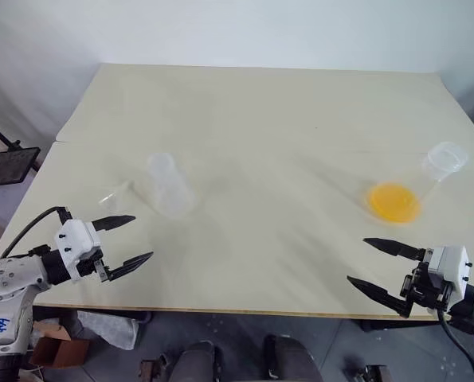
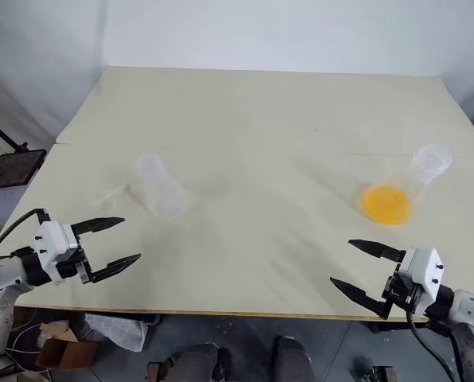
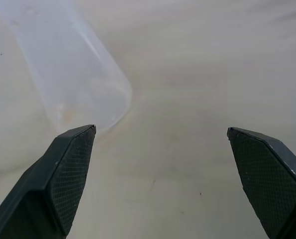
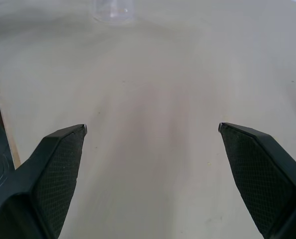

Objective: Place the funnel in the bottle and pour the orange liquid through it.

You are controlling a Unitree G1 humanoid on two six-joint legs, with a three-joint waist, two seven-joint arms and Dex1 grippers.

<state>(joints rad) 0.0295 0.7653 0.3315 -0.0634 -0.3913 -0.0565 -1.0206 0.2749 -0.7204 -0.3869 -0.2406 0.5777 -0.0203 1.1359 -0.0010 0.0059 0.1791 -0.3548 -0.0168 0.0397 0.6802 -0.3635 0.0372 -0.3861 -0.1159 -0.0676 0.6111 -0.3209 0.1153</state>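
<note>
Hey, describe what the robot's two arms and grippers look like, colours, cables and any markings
Each gripper, left gripper and right gripper, has two slim black pointed fingers with cross-hatched textured pads, mounted on a white block with black fittings. The arms are light grey-white. A black cable loops behind the left wrist, another hangs below the right. Blue handwritten marks sit on the left arm.

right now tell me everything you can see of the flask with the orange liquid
The conical flask is clear, colourless and wide-based, narrowing to an open round mouth with no stopper. It stands upright on the right side of the pale table. A shallow pool of bright orange liquid covers its bottom. Nothing touches it; the open right gripper hangs nearer the table's front edge.
</note>
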